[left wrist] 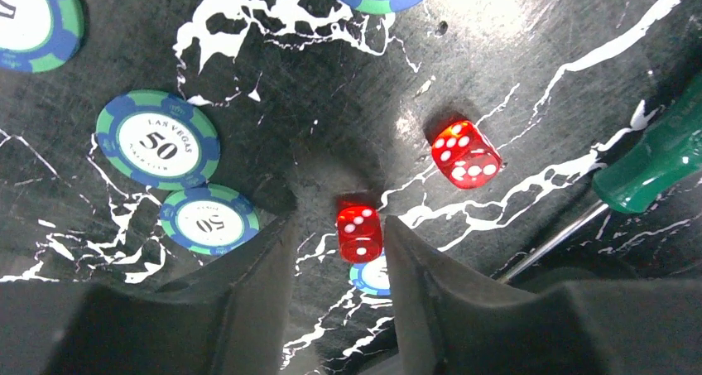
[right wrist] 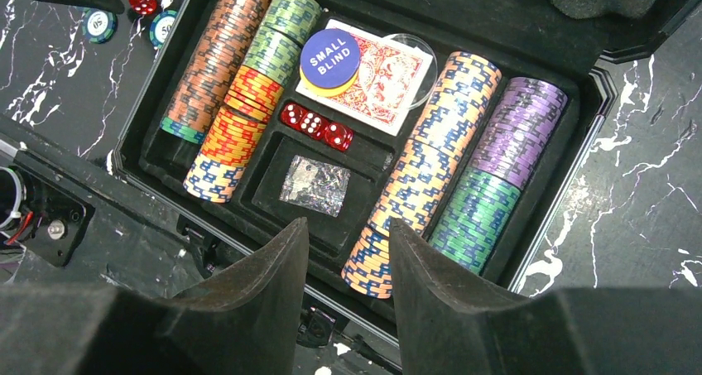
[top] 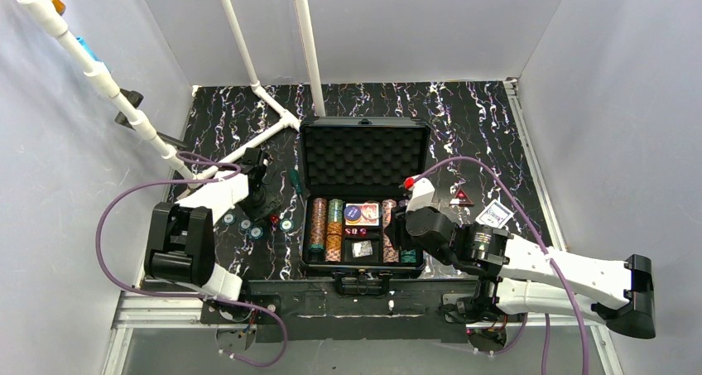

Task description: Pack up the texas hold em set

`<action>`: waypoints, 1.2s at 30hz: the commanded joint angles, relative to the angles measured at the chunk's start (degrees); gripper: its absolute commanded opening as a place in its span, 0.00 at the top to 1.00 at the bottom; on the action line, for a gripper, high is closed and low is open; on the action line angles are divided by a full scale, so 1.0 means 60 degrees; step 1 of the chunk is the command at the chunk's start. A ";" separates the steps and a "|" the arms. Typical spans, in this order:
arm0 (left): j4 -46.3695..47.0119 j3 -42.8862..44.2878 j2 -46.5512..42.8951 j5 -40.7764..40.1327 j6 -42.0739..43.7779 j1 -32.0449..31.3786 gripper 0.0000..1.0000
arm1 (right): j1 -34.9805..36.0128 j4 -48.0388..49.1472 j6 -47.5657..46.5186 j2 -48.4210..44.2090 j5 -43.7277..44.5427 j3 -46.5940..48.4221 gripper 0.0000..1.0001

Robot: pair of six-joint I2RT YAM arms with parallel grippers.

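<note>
Two arms flank the open black case (top: 364, 156), which sits mid-tabletop with its foam lid raised.

Top view: the left claw (top: 263, 201) is down among loose chips (top: 257, 230) left of the case. The right claw (top: 397, 226) hovers at the case's right end. A red triangle piece (top: 461, 198) lies outside, to the right.

Left wrist view: the left claw's jaws stand narrow on either side of a red die (left wrist: 359, 233), with a die's width of gap showing on one side, so no firm pinch is evident. A second die (left wrist: 465, 154) and a green-handled tool (left wrist: 662, 156) lie nearby.

Right wrist view: the right claw is partly apart and holds nothing. Below it are the filled chip rows (right wrist: 219, 56) and three packed dice (right wrist: 316, 127).

Likely hazard: an off-centre squeeze could flick the small die away across the surface (it looks smooth), or snag the chip edge (left wrist: 372, 277) under the fingers.

The tabletop (top: 488, 118) is black with white marbling. Plain white walls and white piping (top: 240, 36) enclose it.
</note>
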 commanded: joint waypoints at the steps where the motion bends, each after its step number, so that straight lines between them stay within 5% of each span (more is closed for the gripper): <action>1: 0.0036 0.0043 0.0162 0.0128 -0.0030 0.0054 0.62 | -0.0050 0.0067 0.0086 -0.0002 0.0259 0.0005 0.52; 11: -0.0250 -0.0285 -0.0305 0.0565 -0.0127 0.0053 0.54 | -0.0058 0.0185 0.0036 0.0019 0.0288 0.0108 0.53; 16: -0.0125 -0.0398 -0.0404 0.0320 -0.0253 0.0053 0.65 | -0.0058 0.0160 0.0048 0.0172 0.0208 0.0161 0.53; 19: -0.0123 -0.0299 -0.0436 0.0180 -0.0201 0.0051 0.94 | -0.0062 0.0106 0.0057 0.0152 0.0207 0.0189 0.54; 22: -0.0729 -0.0096 -0.1342 0.0237 0.0158 -0.0145 1.00 | -0.0066 -0.0114 0.0043 0.0040 0.0307 0.0271 0.54; 31: -0.0684 0.0206 -0.3945 0.2742 0.0198 -0.3424 1.00 | -0.0213 -0.0242 0.0046 -0.0457 0.0604 0.0156 0.52; 36: 0.1155 0.0820 -0.2177 0.3134 -0.0282 -0.5767 1.00 | -0.0308 -0.0471 0.0115 -0.0728 0.0628 0.0107 0.52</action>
